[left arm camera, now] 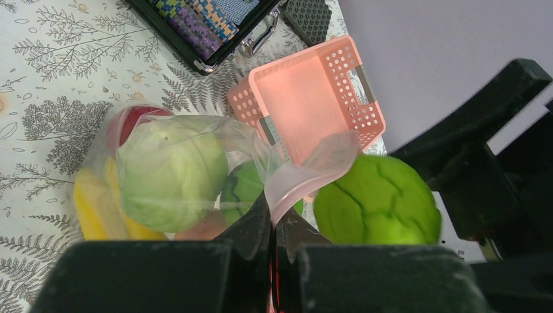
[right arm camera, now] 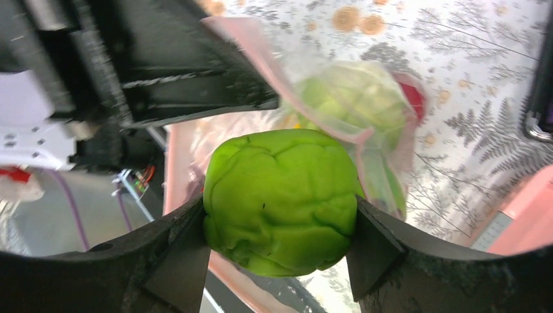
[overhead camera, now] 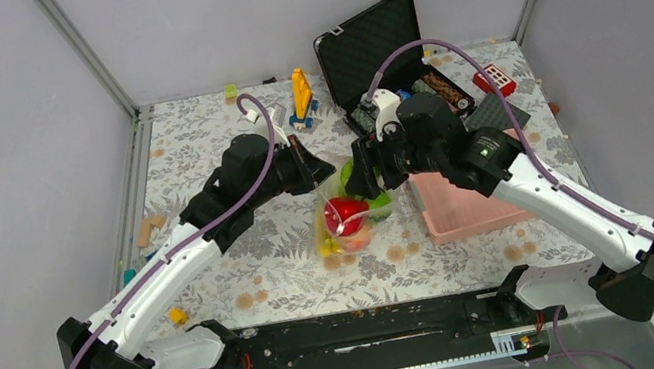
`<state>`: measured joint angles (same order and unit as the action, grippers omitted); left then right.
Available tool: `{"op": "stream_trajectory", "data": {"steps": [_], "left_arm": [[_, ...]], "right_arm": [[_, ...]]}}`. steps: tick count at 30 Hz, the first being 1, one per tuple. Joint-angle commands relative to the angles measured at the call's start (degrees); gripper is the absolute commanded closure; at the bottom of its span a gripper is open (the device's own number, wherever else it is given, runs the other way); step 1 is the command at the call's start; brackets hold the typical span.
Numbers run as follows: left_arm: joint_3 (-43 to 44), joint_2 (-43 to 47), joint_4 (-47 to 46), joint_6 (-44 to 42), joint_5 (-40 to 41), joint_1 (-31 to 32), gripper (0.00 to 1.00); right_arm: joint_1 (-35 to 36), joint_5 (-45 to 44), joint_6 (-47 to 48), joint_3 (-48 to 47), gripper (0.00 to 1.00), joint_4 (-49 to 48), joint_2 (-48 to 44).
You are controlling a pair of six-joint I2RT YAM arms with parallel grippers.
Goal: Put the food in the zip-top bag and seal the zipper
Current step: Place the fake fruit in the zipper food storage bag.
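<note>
The clear zip-top bag (overhead camera: 347,222) lies mid-table and holds a red piece (overhead camera: 344,212), yellow bananas (left arm camera: 91,205), a pale-green cabbage (left arm camera: 173,173) and a green striped piece (left arm camera: 241,189). My left gripper (left arm camera: 272,218) is shut on the bag's pink zipper strip (left arm camera: 313,166) and holds the mouth lifted. My right gripper (right arm camera: 280,225) grips a bright green food piece (right arm camera: 280,199), held in the air at the bag's mouth, close to the left gripper. That piece also shows in the left wrist view (left arm camera: 377,201). The bag shows in the right wrist view (right arm camera: 355,104).
A pink perforated basket (overhead camera: 457,207) stands right of the bag, under the right arm. An open black case (overhead camera: 380,48) with poker chips is at the back. A yellow toy (overhead camera: 301,96), a red block (overhead camera: 493,80) and small blocks (overhead camera: 148,231) lie around.
</note>
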<state>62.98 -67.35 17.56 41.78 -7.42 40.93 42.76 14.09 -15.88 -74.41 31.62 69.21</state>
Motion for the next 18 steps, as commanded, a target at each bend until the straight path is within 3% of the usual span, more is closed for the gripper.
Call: {"op": "stream_trajectory", "data": {"steps": [1,10,13,18], "left_arm": [[3.5,0.6,-4.0,-0.1,-2.5,0.1,1.0],[2.6,0.8,-4.8,1.0,-4.2,0.0,1.0],[2.6,0.8,-4.8,1.1,-4.4,0.1,1.0],[2.5,0.6,-4.7,1.3,-3.9,0.0,1.0]], "right_arm": [[1.1,-12.7,-1.7,0.0,0.46,1.6,2.0],[5.0,-28.4,-1.6,1.8,0.43,-0.2,3.7],[5.6,-29.3,-1.9,1.9,0.39,-0.8,3.9],[6.0,-27.3,-1.8,1.3,0.19,-0.7,4.2]]}}
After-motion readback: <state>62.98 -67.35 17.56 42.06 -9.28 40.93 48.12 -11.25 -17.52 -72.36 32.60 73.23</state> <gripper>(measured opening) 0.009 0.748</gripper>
